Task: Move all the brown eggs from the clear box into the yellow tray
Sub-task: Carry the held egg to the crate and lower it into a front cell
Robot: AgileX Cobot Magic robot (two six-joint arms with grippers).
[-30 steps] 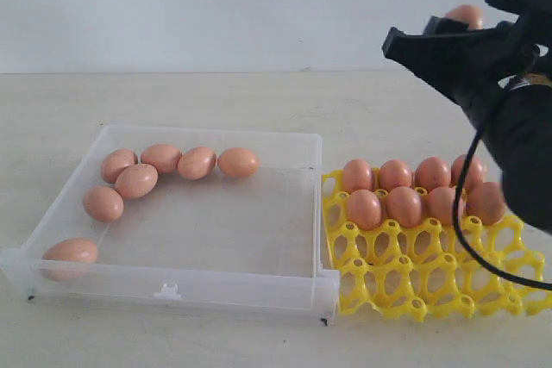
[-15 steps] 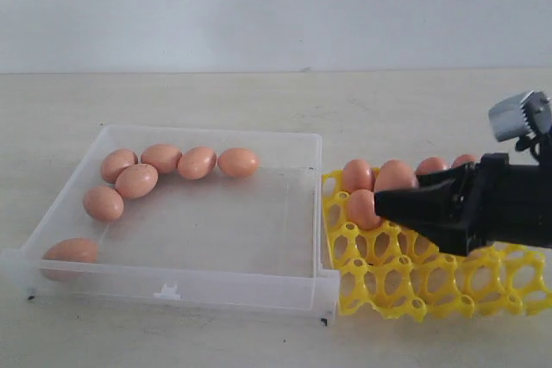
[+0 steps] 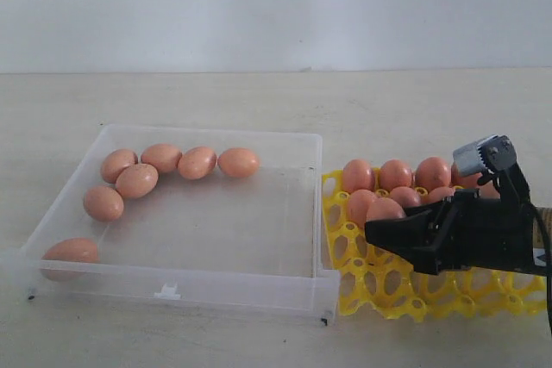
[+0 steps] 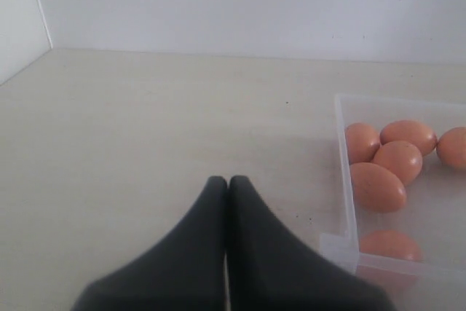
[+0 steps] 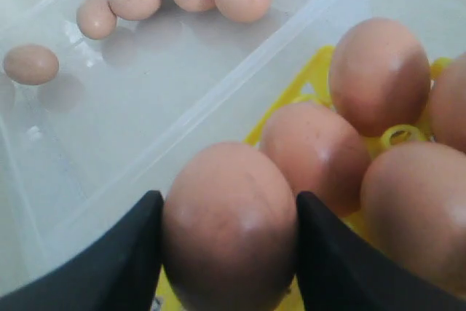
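Observation:
Several brown eggs (image 3: 136,181) lie in the clear box (image 3: 172,286), most of them at its far left and one (image 3: 70,252) in the front left corner. The yellow tray (image 3: 379,286) stands against the box's right side, with eggs (image 3: 395,174) filling its back rows. My right gripper (image 3: 384,223) is shut on one brown egg (image 5: 229,220) and hangs low over the tray's left part, just in front of the filled rows. My left gripper (image 4: 227,180) is shut and empty above bare table, beside the box's wall (image 4: 348,202); the exterior view does not show it.
Everything rests on a pale tabletop (image 3: 259,96) with a white wall behind it. The tray's front cups (image 3: 405,299) are open lattice with raised posts. A cable (image 3: 548,256) runs along the right arm.
My right gripper has come down with its egg from high at the upper right to just above the tray's left part. The eggs in the box have not moved.

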